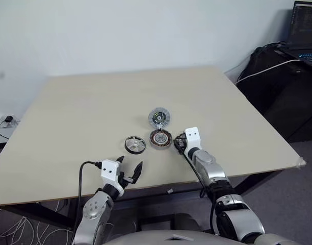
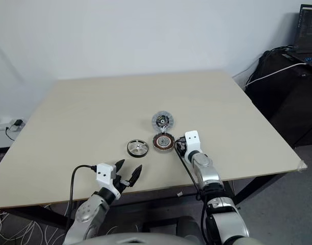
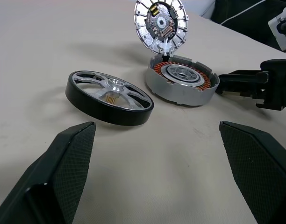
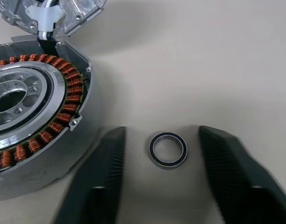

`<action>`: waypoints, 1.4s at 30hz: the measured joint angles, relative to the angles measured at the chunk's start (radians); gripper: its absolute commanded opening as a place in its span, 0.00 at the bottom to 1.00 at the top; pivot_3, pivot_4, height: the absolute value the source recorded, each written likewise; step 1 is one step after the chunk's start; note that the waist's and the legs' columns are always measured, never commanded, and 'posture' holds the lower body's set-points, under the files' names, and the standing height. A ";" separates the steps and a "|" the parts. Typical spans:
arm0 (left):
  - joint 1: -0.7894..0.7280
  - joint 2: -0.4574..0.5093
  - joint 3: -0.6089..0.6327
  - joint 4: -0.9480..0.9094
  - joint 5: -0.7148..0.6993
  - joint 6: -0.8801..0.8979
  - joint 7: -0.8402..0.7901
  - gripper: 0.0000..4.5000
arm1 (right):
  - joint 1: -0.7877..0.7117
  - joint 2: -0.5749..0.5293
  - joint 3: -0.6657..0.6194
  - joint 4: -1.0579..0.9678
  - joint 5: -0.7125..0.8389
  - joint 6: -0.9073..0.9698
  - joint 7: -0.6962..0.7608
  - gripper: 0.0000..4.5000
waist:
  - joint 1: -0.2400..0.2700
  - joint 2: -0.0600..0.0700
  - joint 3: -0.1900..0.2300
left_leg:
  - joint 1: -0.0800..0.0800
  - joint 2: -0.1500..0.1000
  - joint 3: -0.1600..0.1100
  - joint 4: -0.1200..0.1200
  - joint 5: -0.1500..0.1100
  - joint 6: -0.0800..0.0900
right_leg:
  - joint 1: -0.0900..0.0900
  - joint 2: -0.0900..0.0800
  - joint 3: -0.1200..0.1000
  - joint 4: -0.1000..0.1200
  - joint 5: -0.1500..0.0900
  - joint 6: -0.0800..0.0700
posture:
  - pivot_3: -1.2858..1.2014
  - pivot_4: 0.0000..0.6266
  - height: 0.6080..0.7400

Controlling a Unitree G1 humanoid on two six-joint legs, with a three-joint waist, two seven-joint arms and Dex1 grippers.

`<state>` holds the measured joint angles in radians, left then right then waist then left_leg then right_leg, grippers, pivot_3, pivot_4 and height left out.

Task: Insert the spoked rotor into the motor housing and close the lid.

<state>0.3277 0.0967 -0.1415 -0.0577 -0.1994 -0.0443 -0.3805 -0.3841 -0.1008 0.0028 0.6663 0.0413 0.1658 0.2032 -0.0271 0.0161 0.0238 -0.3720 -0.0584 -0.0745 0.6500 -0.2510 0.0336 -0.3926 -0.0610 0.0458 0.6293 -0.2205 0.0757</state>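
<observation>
The spoked rotor (image 1: pixel 135 144), a black ring with silver spokes, lies flat on the table, just left of the motor housing (image 1: pixel 160 138). The housing shows its copper windings (image 4: pixel 63 116). Its round lid (image 1: pixel 160 117) stands open, hinged at the housing's far side. My right gripper (image 1: pixel 179 144) rests low at the housing's right side, open, with a small black ring (image 4: pixel 168 150) lying on the table between its fingers (image 4: pixel 105 168), untouched. My left gripper (image 1: pixel 129 168) hangs near the table's front edge, open and empty, pointing at the rotor (image 3: pixel 109 97).
The pale table (image 1: pixel 84 102) has bare room all around the parts. Its front edge runs just under my left gripper. A dark desk with a laptop (image 1: pixel 306 30) and cables stands off to the right.
</observation>
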 measured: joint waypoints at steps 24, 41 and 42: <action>-0.003 0.002 0.000 -0.005 -0.001 0.012 -0.009 1.00 | 0.095 0.062 0.119 -0.379 0.004 0.064 0.097 0.15 | 0.000 0.000 0.000 | -0.001 0.000 0.000 -0.001 0.000 0.000 | -0.001 0.000 0.000 0.000 -0.001 0.001 | 0.52 0.00 1.00; 0.000 -0.002 0.002 -0.005 0.000 0.006 -0.010 1.00 | 0.011 0.069 0.172 -0.186 -0.033 0.058 0.100 0.15 | 0.001 0.000 0.000 | -0.001 0.000 0.000 -0.001 -0.001 -0.001 | -0.002 0.000 -0.001 0.000 0.000 0.000 | 0.52 0.00 1.00; 0.000 -0.002 0.002 -0.005 0.000 0.006 -0.010 1.00 | 0.005 0.067 0.167 -0.172 -0.033 0.055 0.098 0.15 | 0.000 0.000 0.000 | -0.001 0.000 0.000 -0.001 -0.001 -0.001 | -0.002 0.000 -0.001 0.000 0.000 0.000 | 0.52 0.00 1.00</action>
<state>0.3281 0.0950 -0.1391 -0.0626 -0.1992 -0.0379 -0.3910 -0.3793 -0.0336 0.1694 0.4938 0.0079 0.2212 0.3017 -0.0268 0.0163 0.0242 -0.3732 -0.0584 -0.0747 0.6488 -0.2515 0.0327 -0.3942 -0.0612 0.0453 0.6290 -0.2210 0.0758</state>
